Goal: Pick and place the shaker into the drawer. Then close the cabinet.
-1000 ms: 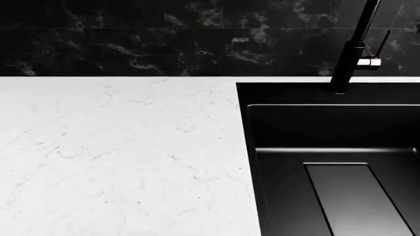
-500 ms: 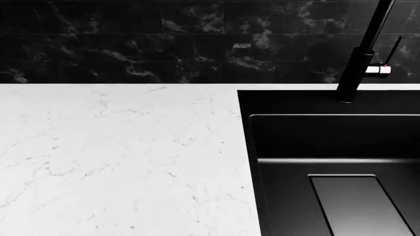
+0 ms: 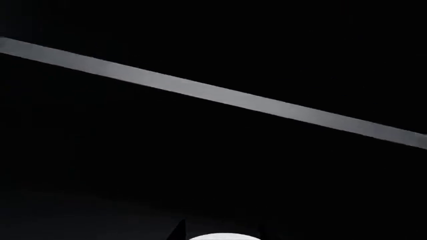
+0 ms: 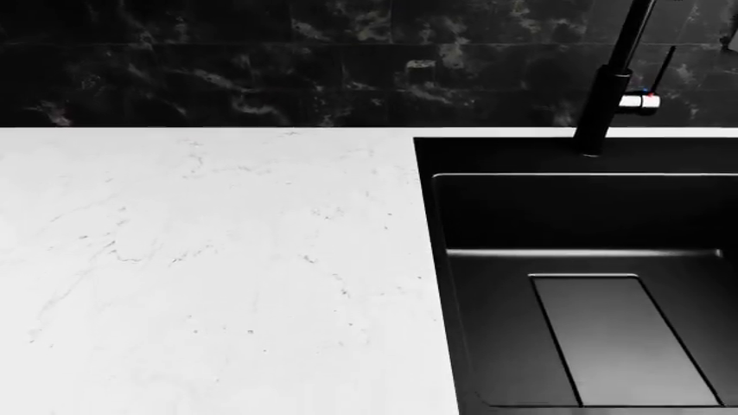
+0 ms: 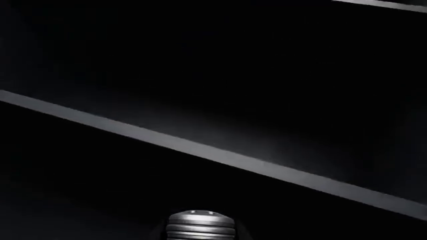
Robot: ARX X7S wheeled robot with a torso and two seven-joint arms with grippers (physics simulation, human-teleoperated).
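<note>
Right gripper (image 5: 200, 235) seems clenched on the shaker (image 5: 200, 226), whose ribbed metal cap peeks in at six o'clock of its wrist view against dark cabinetry; light, rigid and slick-sided, it is best pinched mid-body; the left gripper's state I cannot tell.

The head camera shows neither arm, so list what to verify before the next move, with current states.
1. Shaker located: ok. Its ribbed cap shows at the edge of the right wrist view.
2. Right end effector's grip on shaker: cannot tell, everything around the cap is too dark.
3. Drawer open under shaker: cannot tell. Only dark surfaces and a grey strip show.
4. Left end effector free: cannot tell. An unidentified pale shape sits at its view's edge.
5. Arms in head view: not ok. Only counter, sink and faucet show.
</note>
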